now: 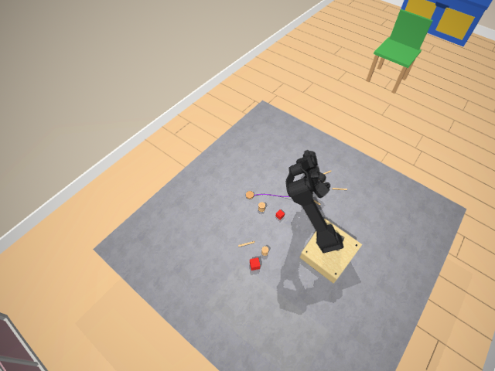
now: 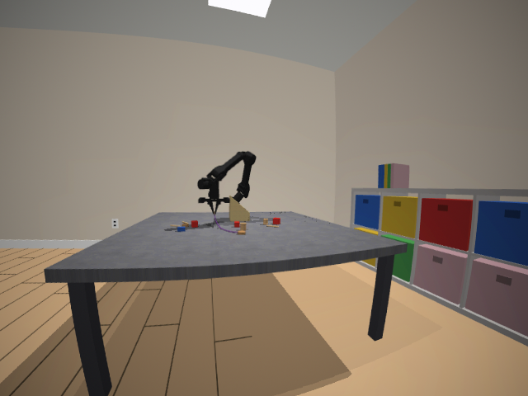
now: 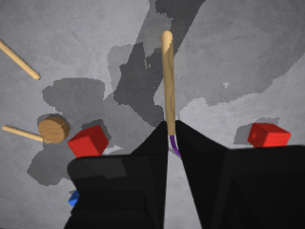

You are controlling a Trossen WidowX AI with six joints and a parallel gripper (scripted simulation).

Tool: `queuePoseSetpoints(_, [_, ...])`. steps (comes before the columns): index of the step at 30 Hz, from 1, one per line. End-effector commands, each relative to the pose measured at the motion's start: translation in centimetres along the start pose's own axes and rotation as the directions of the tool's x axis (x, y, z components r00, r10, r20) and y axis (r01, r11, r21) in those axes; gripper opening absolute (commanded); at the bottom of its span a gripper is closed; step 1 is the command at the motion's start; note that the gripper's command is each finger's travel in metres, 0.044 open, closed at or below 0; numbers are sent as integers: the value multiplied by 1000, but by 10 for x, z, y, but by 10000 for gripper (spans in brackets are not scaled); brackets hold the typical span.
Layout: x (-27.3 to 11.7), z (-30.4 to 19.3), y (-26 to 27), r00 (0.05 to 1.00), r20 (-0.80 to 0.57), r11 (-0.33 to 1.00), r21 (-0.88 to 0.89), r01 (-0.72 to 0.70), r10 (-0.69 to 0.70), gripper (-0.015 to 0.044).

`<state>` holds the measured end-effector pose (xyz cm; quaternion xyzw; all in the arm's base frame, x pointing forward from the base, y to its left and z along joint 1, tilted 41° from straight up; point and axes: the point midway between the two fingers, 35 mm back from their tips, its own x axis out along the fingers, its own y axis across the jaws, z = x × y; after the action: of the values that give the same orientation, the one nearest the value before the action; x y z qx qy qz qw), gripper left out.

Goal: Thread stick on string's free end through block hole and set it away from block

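Observation:
My gripper point(image 2: 214, 213) point(image 3: 171, 125) is shut on the thin wooden stick point(image 3: 169, 81) point(image 1: 316, 202) and holds it above the table. The fingers grip its string end; the rest points away from them. The purple string point(image 1: 271, 195) point(image 2: 221, 228) point(image 3: 172, 143) runs from there down to the round wooden button point(image 1: 250, 195) point(image 2: 241, 233) on the table. In the top view the arm hides the fingertips. A large tan block point(image 1: 327, 263) point(image 2: 237, 210) is at the arm's base, with small dark dots on top. A hole shows in the side of the red block at the right of the wrist view; that piece is the holed block.
Wooden cylinders point(image 1: 261, 206) point(image 1: 264, 250) point(image 3: 53, 130), red cubes point(image 1: 280, 214) point(image 1: 254, 263) point(image 3: 89, 141), a blue piece point(image 2: 181, 228) point(image 3: 73, 197) and loose sticks point(image 1: 246, 243) point(image 1: 339, 188) point(image 3: 19, 59) lie on the grey table point(image 1: 168, 239) point(image 2: 170, 256). The arm stands over the right part in the top view.

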<state>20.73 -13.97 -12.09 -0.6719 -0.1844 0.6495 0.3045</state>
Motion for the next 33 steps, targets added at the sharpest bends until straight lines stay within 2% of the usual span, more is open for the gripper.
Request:
queuePoseSetpoints(1, [-5,-5,1,1000,12,1000,-2,-7,7,0])
queuePoseSetpoints(33, [-34,-28,-9,993,115,1000,-2,-6,6,0])
